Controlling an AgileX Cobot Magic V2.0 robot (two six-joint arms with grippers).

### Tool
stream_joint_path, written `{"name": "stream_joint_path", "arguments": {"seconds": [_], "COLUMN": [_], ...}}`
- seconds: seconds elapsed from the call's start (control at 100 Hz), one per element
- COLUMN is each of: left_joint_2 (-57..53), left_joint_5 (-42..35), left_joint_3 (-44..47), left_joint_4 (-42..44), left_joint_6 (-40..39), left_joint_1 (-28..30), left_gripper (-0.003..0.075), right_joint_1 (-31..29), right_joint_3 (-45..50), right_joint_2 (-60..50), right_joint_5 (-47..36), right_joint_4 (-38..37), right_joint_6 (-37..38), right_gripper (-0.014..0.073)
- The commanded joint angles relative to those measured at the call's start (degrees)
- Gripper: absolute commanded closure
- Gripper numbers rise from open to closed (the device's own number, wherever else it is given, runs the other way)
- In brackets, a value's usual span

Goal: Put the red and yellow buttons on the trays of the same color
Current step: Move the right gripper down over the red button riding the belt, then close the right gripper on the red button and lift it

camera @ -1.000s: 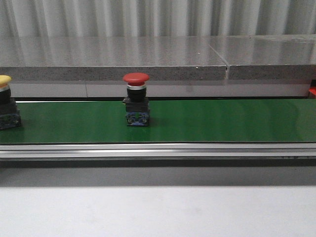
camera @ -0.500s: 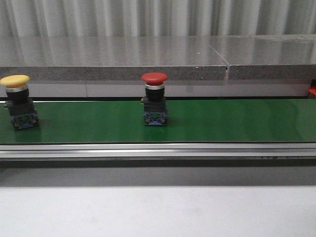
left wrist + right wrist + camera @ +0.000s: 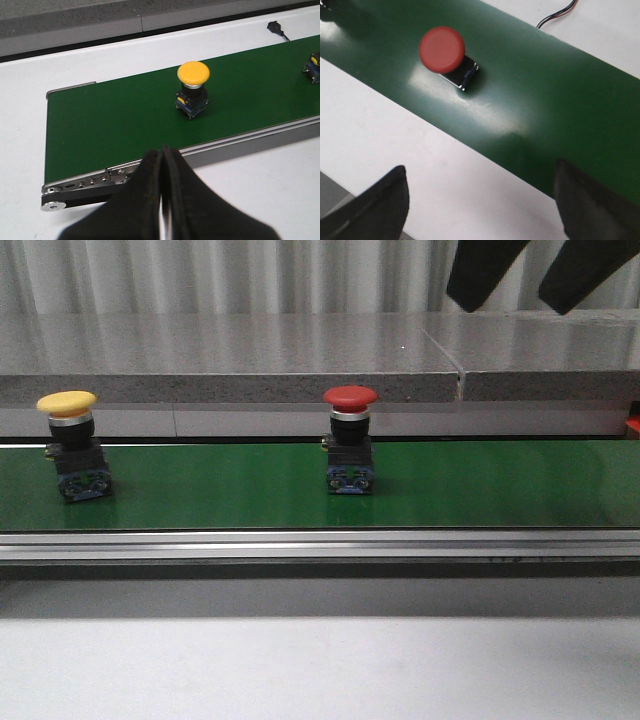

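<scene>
Two buttons are sitting upright on the green belt: red button near the middle, yellow button well apart toward your left end. Only the edge of a red tray is showing, at the far right past the back of the belt. Your right hand is hanging above the belt with its fingers spread wide, red button ahead of it and untouched. Your left hand is pressed together, holding nothing, off the belt's near rail with the yellow button beyond it. Both buttons are looking like rigid plastic, light, top-heavy under the mushroom cap, so likely tipping if you are nudging them. Cap is probably smooth and domed; you are better off pinching the black collar or the square base block.
</scene>
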Motion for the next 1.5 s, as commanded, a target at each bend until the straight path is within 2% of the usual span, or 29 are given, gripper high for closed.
{"name": "stream_joint_path", "arguments": {"seconds": [0.0,0.41,0.57,0.85,0.95,1.05,1.06,1.07,1.19,1.3,1.49], "left_joint_2": [0.2,0.2,0.2,0.2,0.2,0.2,0.2,0.2,0.2,0.2,0.2], "left_joint_5": [-4.0,-4.0,-4.0,-4.0,-4.0,-4.0,-4.0,-4.0,-4.0,-4.0,-4.0], "left_joint_3": [-1.6,-1.6,-1.6,-1.6,-1.6,-1.6,-1.6,-1.6,-1.6,-1.6,-1.6], "left_joint_4": [-0.5,-0.5,-0.5,-0.5,-0.5,-0.5,-0.5,-0.5,-0.5,-0.5,-0.5], "left_joint_6": [-0.5,-0.5,-0.5,-0.5,-0.5,-0.5,-0.5,-0.5,-0.5,-0.5,-0.5], "left_joint_1": [-0.2,-0.2,-0.2,-0.2,-0.2,-0.2,-0.2,-0.2,-0.2,-0.2,-0.2], "left_gripper": [0.0741,0.0741,0.0741,0.0741,0.0741,0.0741,0.0741,0.0741,0.0741,0.0741,0.0741], "right_joint_1": [0.1,0.1,0.1,0.1,0.1,0.1,0.1,0.1,0.1,0.1,-1.4], "right_joint_3": [-4.7,-15.5,-16.6,-16.6,-16.6,-16.6,-16.6,-16.6,-16.6,-16.6,-16.5], "right_joint_2": [1.6,14.7,17.7,21.3,21.7,21.7,21.7,21.7,21.7,21.1,17.4], "right_joint_5": [0.2,8.0,8.3,4.2,2.9,1.7,1.7,1.6,1.3,0.8,0.2], "right_joint_4": [1.0,1.5,1.5,1.5,0.3,-0.2,-0.2,-0.2,-0.2,-0.2,-0.2], "right_joint_6": [-0.5,-3.4,-5.1,-6.0,-6.0,-6.0,-6.0,-6.0,-6.0,-6.0,-0.4], "right_gripper": [-0.0001,0.0015,0.0015,0.002,0.0103,0.0298,0.0298,0.0337,0.0498,0.055,0.055]}}
